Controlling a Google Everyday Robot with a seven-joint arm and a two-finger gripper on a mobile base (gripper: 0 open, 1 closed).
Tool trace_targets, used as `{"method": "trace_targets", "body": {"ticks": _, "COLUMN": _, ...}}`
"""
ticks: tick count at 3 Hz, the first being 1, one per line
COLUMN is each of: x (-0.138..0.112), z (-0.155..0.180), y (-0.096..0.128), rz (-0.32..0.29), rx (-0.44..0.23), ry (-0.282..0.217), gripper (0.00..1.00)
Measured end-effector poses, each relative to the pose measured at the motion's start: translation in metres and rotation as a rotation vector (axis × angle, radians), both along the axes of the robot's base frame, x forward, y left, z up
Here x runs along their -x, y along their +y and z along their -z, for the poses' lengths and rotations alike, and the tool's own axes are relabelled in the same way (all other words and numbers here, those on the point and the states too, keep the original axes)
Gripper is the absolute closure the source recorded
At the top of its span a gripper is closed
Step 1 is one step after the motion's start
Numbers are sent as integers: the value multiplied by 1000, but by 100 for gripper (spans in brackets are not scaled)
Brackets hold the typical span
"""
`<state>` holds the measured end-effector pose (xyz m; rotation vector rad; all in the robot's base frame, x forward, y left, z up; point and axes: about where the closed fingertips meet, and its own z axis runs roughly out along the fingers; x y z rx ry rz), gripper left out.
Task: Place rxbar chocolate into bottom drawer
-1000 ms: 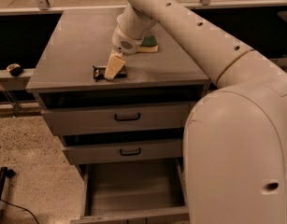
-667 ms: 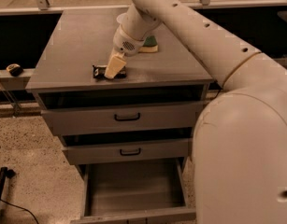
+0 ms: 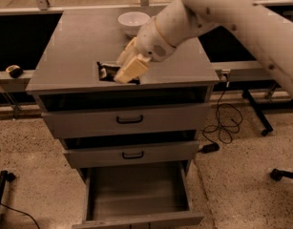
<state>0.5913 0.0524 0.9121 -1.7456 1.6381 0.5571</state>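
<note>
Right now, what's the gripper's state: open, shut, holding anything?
Gripper: down at the rxbar chocolate, just above the cabinet top; open or shut cannot be told.

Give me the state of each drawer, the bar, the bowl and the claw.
Bottom drawer: pulled open, nothing in it.
Middle drawer: pushed in, or nearly.
Top drawer: pushed in, or nearly.
Bar: at the claw, just above the cabinet top, near its front edge.
Bowl: upright, at the top's back.
Claw: down at the bar; open or shut cannot be told.
</note>
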Motion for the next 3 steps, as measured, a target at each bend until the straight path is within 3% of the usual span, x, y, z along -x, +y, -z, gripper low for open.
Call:
{"method": "trace_targets", "body": {"ticks": 1, "x": 5, "z": 10, "y": -34, "rz": 51, "rx": 6, "ry": 21, "gripper": 100}}
{"method": "trace_targets", "body": {"ticks": 2, "x": 5, "z": 11, "y": -34, "rz": 54, "rx": 6, "ry": 21, "gripper": 100}}
{"method": "trace_targets", "body": {"ticks": 3, "x": 0, "z": 45, "y": -35, "rz": 149, "rx": 29, "ry": 19, "gripper": 100}}
